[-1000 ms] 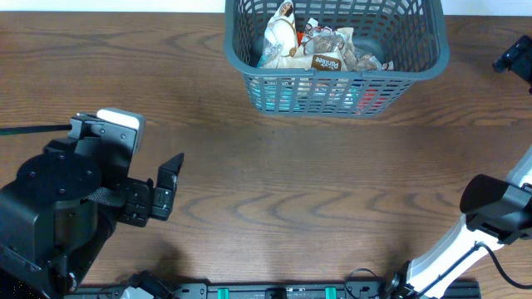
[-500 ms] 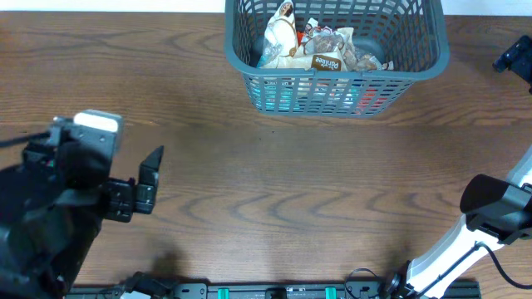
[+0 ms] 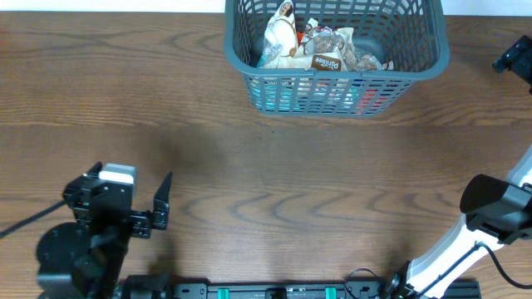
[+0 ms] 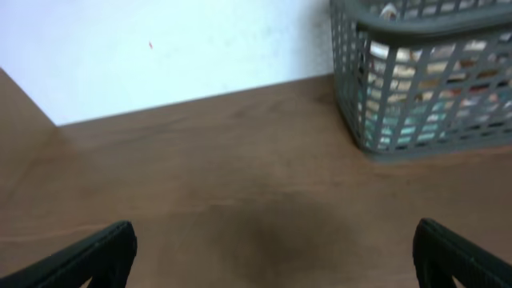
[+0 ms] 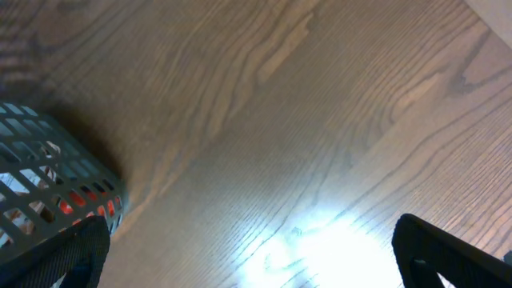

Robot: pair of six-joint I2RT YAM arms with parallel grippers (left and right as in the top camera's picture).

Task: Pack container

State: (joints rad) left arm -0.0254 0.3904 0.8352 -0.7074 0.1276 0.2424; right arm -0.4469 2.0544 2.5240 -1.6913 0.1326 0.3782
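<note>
Grey-blue rectangular plastic basket (image 3: 332, 93) with lattice sides seen upright at far centre-right of brown wood-grain tabletop (image 3: 274, 166). Loaded with crumpled snack packets (image 3: 303, 46), heaped mostly toward its left half. Left claw (image 4: 272, 260) high above near-left corner, well apart from basket, fingers spread wide over bare wood. Right claw (image 5: 256, 256) near basket's right end, fingers likewise spread wide, basket corner (image 5: 48, 184) at its left. Only bare wood grain between left claw and basket. White wall (image 4: 160, 48) behind tabletop's far edge.

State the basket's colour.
The basket is dark grey-blue; clearest in the overhead view.
</note>
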